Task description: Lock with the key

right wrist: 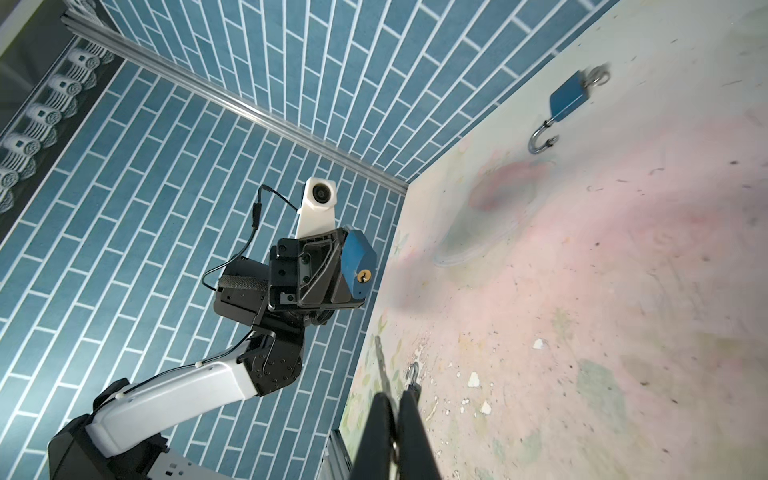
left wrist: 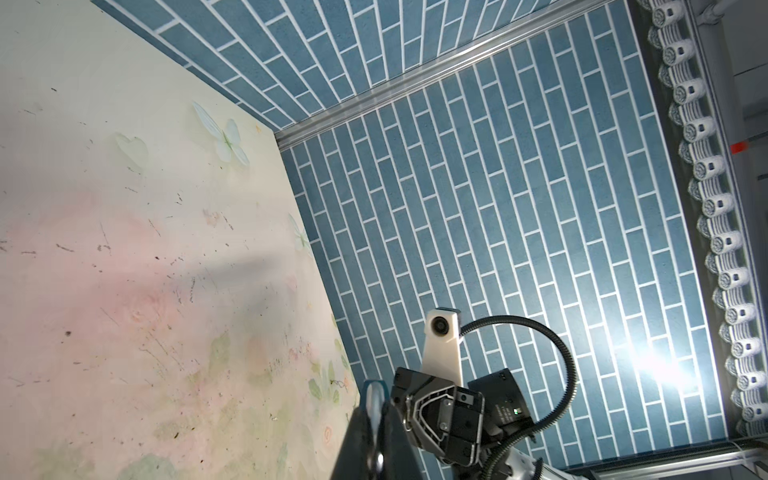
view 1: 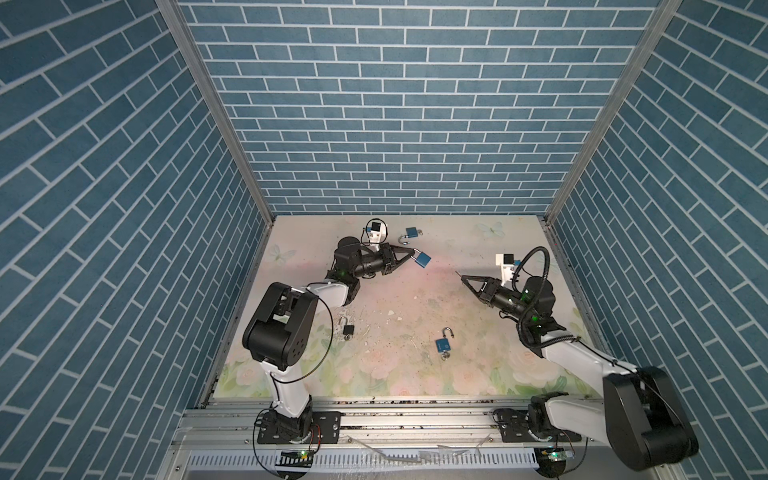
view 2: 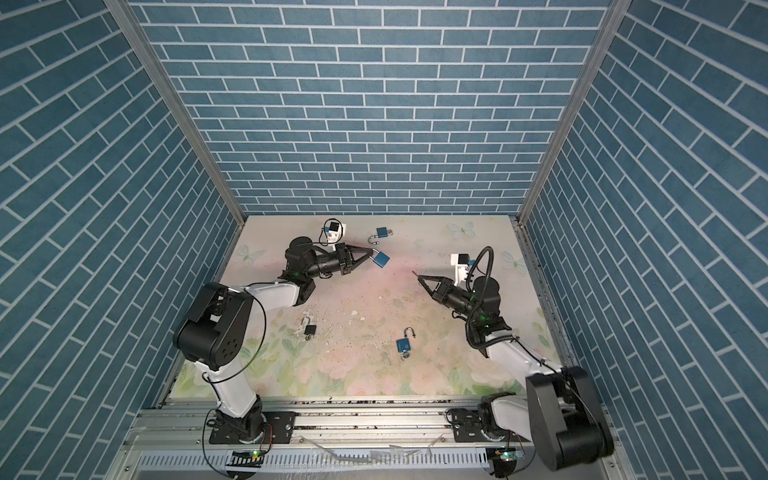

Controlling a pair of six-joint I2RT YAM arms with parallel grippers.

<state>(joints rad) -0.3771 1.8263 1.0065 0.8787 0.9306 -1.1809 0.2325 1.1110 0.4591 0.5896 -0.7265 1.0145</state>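
Note:
A blue padlock hangs above the table's back middle, and my left gripper is shut on its shackle. In the left wrist view only the padlock's narrow edge shows between the fingers. The right wrist view shows its body, brass keyhole facing the camera. My right gripper is shut on the key. The key's blade points toward the held padlock across a gap.
A second blue padlock lies open near the back wall. On the table's front left rests a black padlock, shackle open, and another blue one lies front of centre. Blue brick walls close in three sides.

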